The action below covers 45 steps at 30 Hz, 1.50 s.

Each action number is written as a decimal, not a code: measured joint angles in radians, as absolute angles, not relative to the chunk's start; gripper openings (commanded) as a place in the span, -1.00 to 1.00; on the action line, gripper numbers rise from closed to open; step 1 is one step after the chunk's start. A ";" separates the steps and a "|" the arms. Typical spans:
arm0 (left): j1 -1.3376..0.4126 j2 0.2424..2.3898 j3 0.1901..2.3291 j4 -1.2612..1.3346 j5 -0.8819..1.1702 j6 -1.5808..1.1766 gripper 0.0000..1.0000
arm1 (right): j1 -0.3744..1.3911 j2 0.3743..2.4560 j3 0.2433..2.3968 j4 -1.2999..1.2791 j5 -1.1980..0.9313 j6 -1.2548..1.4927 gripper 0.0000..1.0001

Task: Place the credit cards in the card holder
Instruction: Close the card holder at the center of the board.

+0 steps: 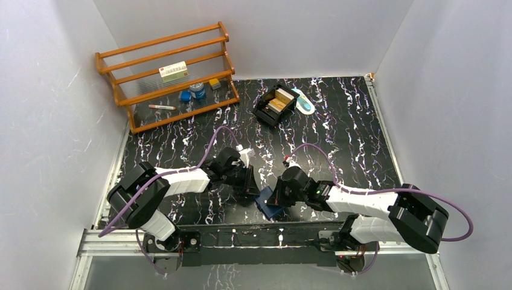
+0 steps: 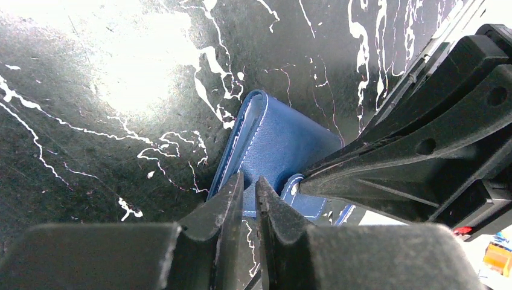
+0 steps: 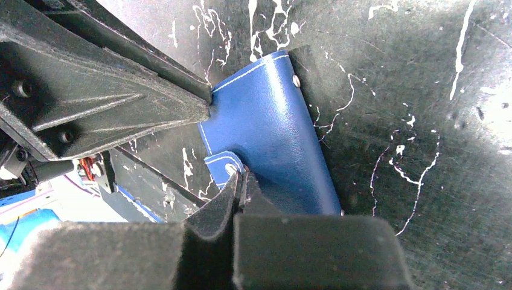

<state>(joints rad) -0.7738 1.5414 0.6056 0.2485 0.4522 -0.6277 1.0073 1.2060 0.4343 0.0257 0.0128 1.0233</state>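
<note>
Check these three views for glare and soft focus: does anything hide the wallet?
Left wrist: a blown-out glare patch on the table, beside the wallet, not on it; the left gripper, close to the lens, is soft. Right wrist: milder glare at the table's right edge; wallet sharp, stitching readable. Top view: even light, no glare, but the wallet is mostly hidden.

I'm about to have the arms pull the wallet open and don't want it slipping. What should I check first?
1. Right gripper shut on the snap tab of the wallet: ok.
2. Snap undone: not ok, tab is still on the stud.
3. Left gripper holding the opposite edge: cannot tell, fingers nearly together there.
4. Wallet open: not ok, it is folded.
5. Cards ready: not ok, they lie in the black tray, far from both grippers.
</note>
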 measured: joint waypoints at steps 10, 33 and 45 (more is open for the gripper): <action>-0.787 1.499 0.642 0.152 0.453 -0.661 -0.41 | 1.007 1.207 0.429 0.031 0.013 1.044 -1.00; -0.834 1.487 0.588 0.170 0.460 -0.715 -0.41 | 1.007 1.202 0.426 0.025 0.024 1.071 -1.00; -0.834 1.570 0.638 0.129 0.467 -0.710 -0.61 | 1.007 1.200 0.423 0.021 0.024 1.087 -0.58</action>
